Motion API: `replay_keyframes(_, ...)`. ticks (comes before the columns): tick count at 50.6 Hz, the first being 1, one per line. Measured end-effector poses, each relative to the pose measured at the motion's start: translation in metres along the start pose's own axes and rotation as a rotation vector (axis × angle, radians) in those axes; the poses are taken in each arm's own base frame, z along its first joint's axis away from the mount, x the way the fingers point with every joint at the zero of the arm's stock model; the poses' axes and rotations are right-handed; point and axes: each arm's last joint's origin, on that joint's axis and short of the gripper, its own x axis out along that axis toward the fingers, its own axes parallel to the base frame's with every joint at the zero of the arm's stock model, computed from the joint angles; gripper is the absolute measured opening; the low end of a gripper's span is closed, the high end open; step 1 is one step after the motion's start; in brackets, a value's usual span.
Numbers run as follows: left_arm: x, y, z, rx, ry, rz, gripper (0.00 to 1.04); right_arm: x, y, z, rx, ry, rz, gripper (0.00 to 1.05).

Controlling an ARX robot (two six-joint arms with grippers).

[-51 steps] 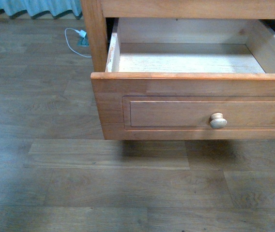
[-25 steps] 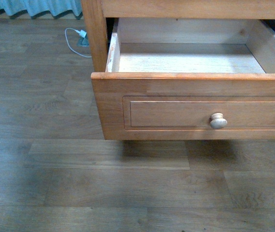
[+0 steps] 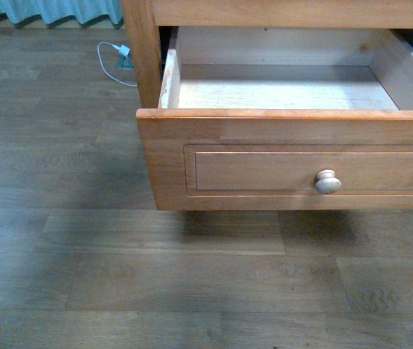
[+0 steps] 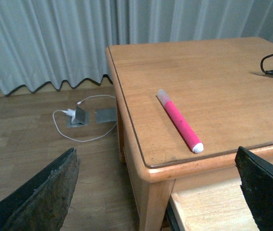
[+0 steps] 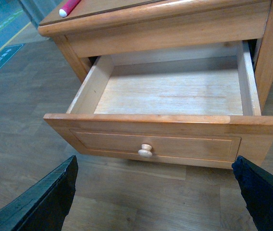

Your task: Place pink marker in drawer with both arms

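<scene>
Left claw (image 4: 155, 159): I log its jaws wide apart, over the table's front corner. Right claw (image 5: 154, 163): jaws likewise spread, facing the drawer (image 5: 160, 144), which stands pulled out, with a round knob (image 5: 145, 150) on its panel front. Pink marker (image 4: 180, 121): I see it lying flat on the tabletop (image 4: 223, 67) above the drawer, near the front edge. Beyond: white cable (image 4: 74, 132) on the floor, grey curtain (image 4: 45, 43).
</scene>
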Motion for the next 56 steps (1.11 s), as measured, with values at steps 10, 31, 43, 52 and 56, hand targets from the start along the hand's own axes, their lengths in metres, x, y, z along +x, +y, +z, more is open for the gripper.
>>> replay_keyframes(10,0.043,-0.012,-0.008,-0.010,0.081,-0.032,0.99,0.000,0.000,0.000,0.000,0.000,0.000,0.96)
replay_keyframes(31,0.115,-0.039,-0.017,-0.020,0.216,-0.044,0.99,0.000,0.000,0.000,0.000,0.000,0.000,0.96)
replay_keyframes(43,0.134,-0.051,-0.017,-0.025,0.237,-0.069,0.99,0.000,0.000,0.000,0.000,0.000,0.000,0.96)
replay_keyframes(52,0.142,-0.057,-0.019,-0.018,0.274,-0.075,0.99,0.000,0.000,0.000,0.000,0.000,0.000,0.96)
replay_keyframes(56,0.145,-0.058,-0.023,-0.011,0.297,-0.072,0.99,0.000,0.000,0.000,0.000,0.000,0.000,0.96)
